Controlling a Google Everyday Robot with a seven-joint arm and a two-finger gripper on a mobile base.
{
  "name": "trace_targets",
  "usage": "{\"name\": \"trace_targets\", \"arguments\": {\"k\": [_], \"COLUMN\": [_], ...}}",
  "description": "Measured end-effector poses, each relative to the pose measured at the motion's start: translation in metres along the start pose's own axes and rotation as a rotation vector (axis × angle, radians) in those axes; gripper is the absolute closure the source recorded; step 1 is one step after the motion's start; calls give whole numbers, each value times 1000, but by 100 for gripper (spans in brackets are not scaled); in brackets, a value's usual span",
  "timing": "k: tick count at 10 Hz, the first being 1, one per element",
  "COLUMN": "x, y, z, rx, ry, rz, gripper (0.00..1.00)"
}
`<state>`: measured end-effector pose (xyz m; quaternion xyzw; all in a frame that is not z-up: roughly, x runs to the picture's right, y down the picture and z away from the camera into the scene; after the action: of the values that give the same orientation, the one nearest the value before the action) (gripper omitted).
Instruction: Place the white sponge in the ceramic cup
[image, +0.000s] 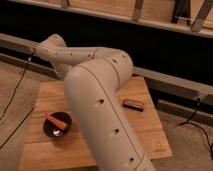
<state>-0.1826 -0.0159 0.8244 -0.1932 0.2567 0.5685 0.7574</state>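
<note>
My big pale arm (100, 110) fills the middle of the camera view, rising from the bottom edge, bending at an elbow (120, 62) and reaching back left to a joint (50, 49). My gripper is hidden behind the arm, somewhere over the wooden table (150, 130); it is shut, and I cannot see whether it holds anything. The white sponge and the ceramic cup are both hidden from view.
A dark round bowl (56, 126) with an orange piece (57, 121) in it sits at the table's front left. A dark brown-orange bar (133, 104) lies at the right. Cables trail on the floor left (15, 95) and right (197, 125). A dark ledge runs behind.
</note>
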Motion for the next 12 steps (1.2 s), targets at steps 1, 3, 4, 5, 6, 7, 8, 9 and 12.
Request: {"name": "trace_targets", "arguments": {"k": [1, 3, 4, 5, 6, 7, 8, 9, 12], "x": [0, 2, 2, 2, 2, 4, 6, 9, 26], "y": [3, 6, 5, 3, 1, -2, -5, -8, -17], "z": [0, -4, -8, -14, -18, -25, -30, -37, -56], "rx": [-9, -45, -75, -109, -135, -168, -195, -234, -362], "ry": [-23, -69, -91, -115, -129, -143, -151, -155, -149], "rz": [3, -7, -38, -90, -136, -209, -276, -360, -602], "gripper": [100, 100, 100, 100, 100, 100, 100, 100, 100]}}
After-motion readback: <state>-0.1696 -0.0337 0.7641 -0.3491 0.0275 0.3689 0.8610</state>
